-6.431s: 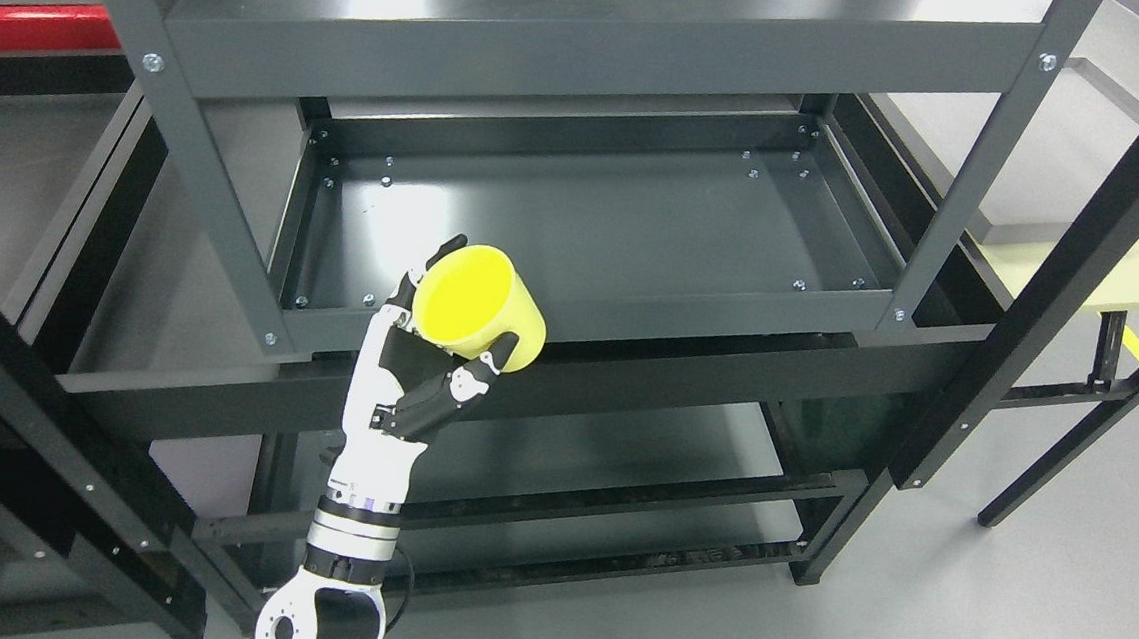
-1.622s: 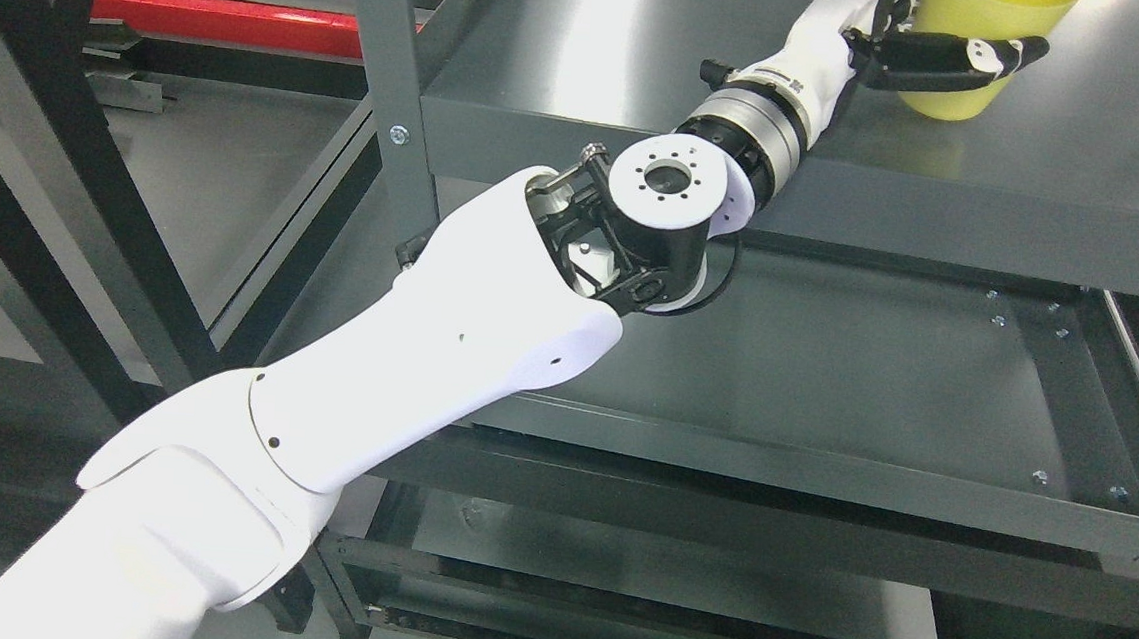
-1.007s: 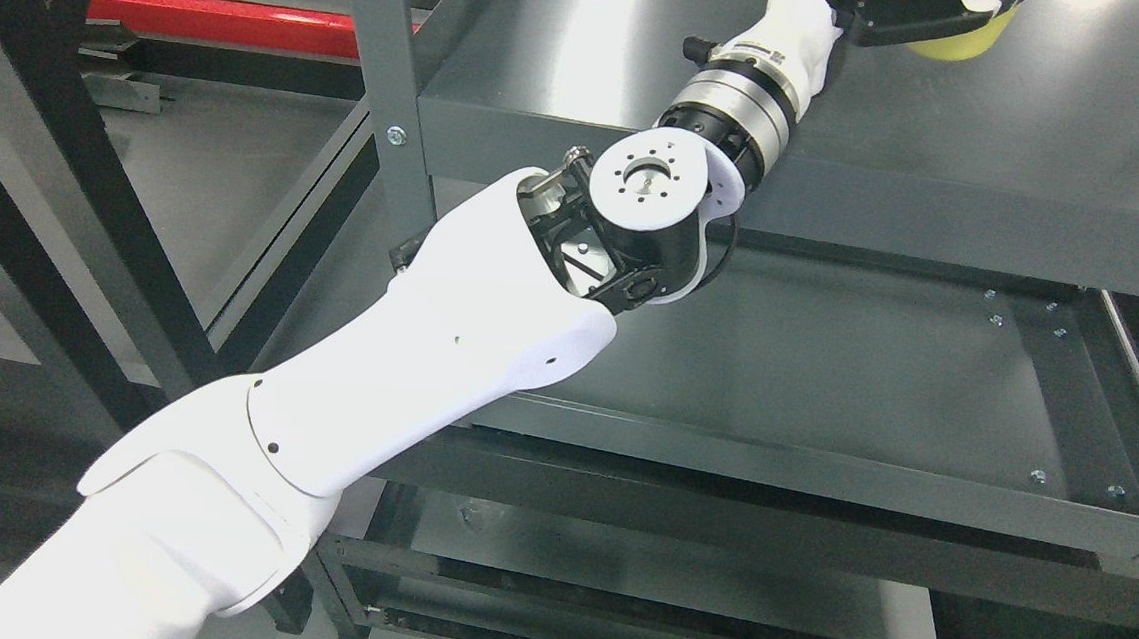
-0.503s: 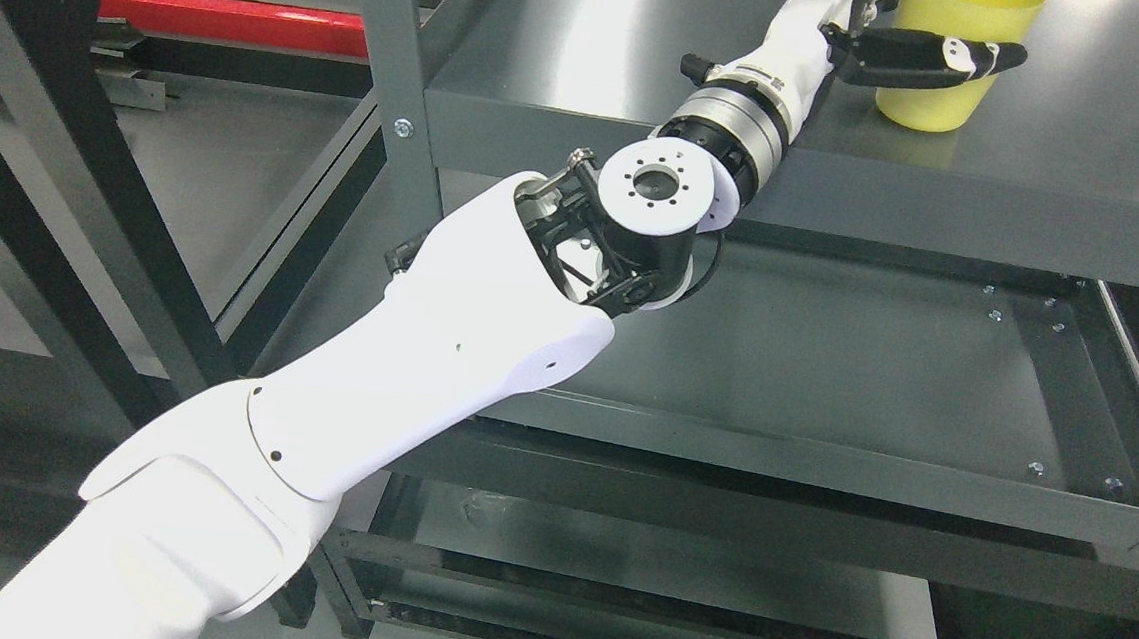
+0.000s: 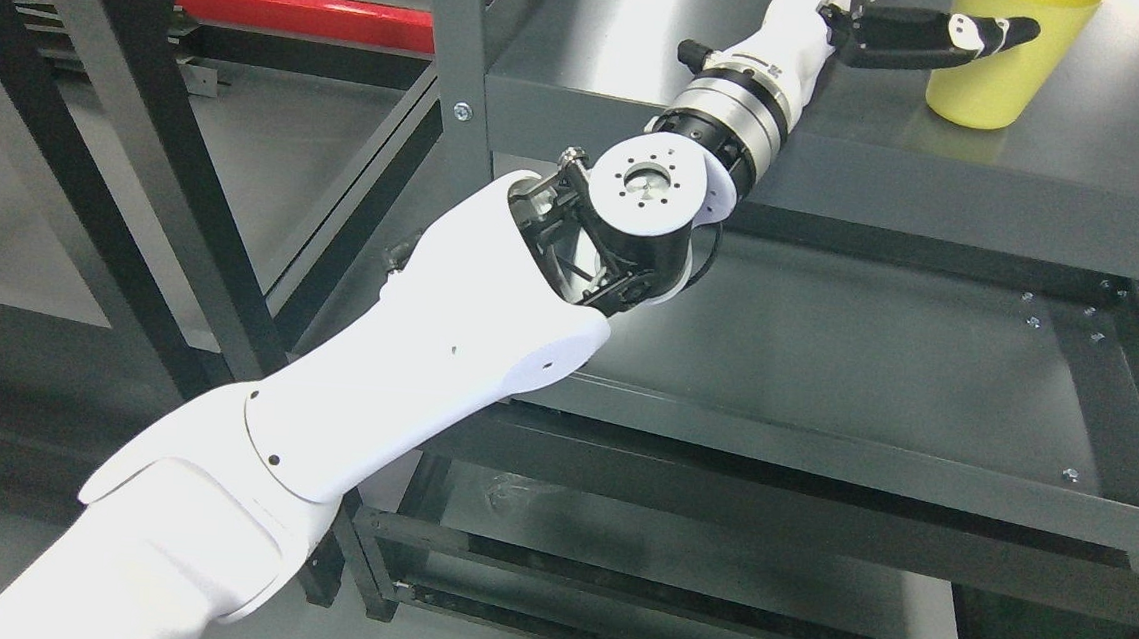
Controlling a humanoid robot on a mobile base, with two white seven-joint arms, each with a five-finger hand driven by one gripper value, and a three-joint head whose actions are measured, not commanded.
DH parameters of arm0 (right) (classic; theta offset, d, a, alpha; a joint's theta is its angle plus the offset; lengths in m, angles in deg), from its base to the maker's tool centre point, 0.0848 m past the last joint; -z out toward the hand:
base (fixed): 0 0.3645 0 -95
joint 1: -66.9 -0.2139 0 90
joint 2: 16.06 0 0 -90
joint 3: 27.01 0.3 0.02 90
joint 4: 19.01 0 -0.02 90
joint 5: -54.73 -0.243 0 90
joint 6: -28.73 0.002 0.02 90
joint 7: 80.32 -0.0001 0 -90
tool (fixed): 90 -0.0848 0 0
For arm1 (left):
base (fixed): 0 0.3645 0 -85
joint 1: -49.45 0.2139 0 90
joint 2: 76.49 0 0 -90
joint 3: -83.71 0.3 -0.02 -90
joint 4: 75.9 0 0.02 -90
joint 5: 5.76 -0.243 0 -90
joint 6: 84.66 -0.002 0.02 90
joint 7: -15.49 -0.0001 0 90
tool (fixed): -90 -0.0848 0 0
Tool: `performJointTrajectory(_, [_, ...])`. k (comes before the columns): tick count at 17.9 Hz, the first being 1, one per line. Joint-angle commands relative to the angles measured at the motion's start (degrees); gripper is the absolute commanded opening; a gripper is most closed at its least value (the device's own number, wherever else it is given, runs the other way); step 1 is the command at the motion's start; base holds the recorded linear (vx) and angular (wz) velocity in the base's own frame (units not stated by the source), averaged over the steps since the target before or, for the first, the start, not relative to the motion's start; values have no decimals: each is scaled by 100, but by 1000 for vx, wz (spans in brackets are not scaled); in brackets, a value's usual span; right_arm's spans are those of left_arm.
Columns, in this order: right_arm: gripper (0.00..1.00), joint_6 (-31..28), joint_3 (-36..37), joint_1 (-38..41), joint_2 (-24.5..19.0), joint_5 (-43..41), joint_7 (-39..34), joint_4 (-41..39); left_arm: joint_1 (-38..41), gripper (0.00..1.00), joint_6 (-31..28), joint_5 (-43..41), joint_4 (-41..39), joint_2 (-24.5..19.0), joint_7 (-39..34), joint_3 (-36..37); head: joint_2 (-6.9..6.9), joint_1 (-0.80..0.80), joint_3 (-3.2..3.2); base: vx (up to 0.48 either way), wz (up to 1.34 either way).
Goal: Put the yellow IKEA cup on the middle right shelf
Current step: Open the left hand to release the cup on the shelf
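Observation:
The yellow cup stands upright on the grey shelf board at the top right of the head view, its rim cut off by the picture's top edge. My left arm reaches up from the lower left, and the left hand is beside the cup on its left. The black thumb lies straight across the front of the cup's left half. The other fingers are cut off by the top edge. The hand looks loosened, with the cup resting on the board.
Below the board lies a recessed grey shelf tray with bolt heads along its right side. A grey upright stands left of the wrist, black frame bars further left, and a red beam behind.
The whole picture has shifted right, so the camera moved. The cup was already on the board, and the thumb now reaches less far across it than half a second ago.

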Motion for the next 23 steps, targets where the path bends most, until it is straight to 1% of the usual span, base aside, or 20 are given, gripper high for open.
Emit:
performJointTrajectory(1, [99, -4, -97, 79, 100, -141, -5, 0, 7, 99, 86, -279, -486, -100, -4, -435, 0, 0, 0, -33, 16])
performJointTrajectory(6, [99, -4, -97, 79, 100, -141, -5, 0, 191, 99, 218, -419, -1215, -100, 5, -769, 0, 0, 0, -35, -35])
performJointTrajectory(8, [99, -4, -97, 79, 100, -141, -5, 0, 270, 99, 436, -446, -1427, -100, 118, -997, 0, 0, 0, -39, 22])
performJointTrajectory(10, [99, -4, -97, 79, 100, -141, -5, 0, 367, 99, 735, -533, -1559, -100, 503, -1042, 0, 0, 0, -59, 53])
performJointTrajectory(12, [99, -4, -97, 79, 100, -141, -5, 0, 507, 99, 868, -604, -1647, -100, 1196, -929, 0, 0, 0, -129, 24])
performJointTrajectory(14, [99, -4, -97, 79, 100, -141, -5, 0, 691, 98, 851, -770, -1621, -100, 1839, -806, 0, 0, 0, -152, -33])
performJointTrajectory(15, [99, -4, -97, 79, 100, -141, -5, 0, 805, 98, 833, -954, -1595, -100, 1920, -675, 0, 0, 0, -163, -71])
performJointTrajectory(18, [99, -4, -97, 79, 100, -141, -5, 0, 1122, 98, 833, -1421, -1455, -100, 1921, -349, 0, 0, 0, -190, -169])
performJointTrajectory(21, [99, -4, -97, 79, 100, -141, -5, 0, 1596, 98, 842, -1983, -884, -100, 1947, -391, 0, 0, 0, -203, -198])
performJointTrajectory(23, [99, -4, -97, 79, 100, -141, -5, 0, 2114, 98, 833, -2107, -673, -100, 1956, -593, 0, 0, 0, -222, -98])
